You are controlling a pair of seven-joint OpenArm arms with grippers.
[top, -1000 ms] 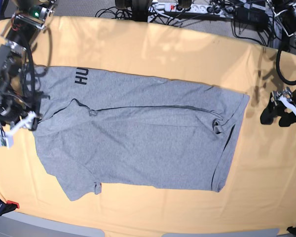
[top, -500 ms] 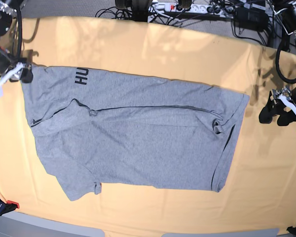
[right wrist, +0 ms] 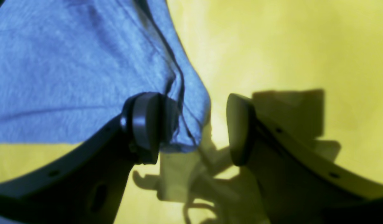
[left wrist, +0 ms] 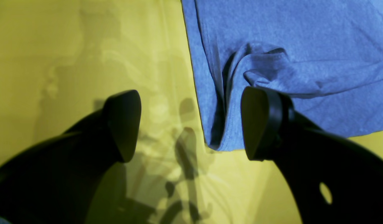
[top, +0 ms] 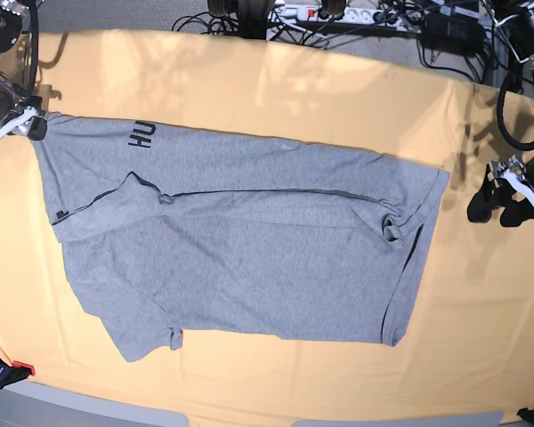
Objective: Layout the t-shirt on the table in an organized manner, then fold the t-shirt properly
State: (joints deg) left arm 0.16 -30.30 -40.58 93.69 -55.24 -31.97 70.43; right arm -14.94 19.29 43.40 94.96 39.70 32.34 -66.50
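To spread the t-shirt [top: 249, 249] well, right fingers [right wrist: 144, 124], now released, should grip its corner while left fingers [left wrist: 259, 121] stay released.

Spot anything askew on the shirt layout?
Yes. The heather-grey cotton t-shirt is half-folded unevenly: a small bunched pucker sits near its hem, and a sleeve juts out at an angle on the pale yellow-orange table.
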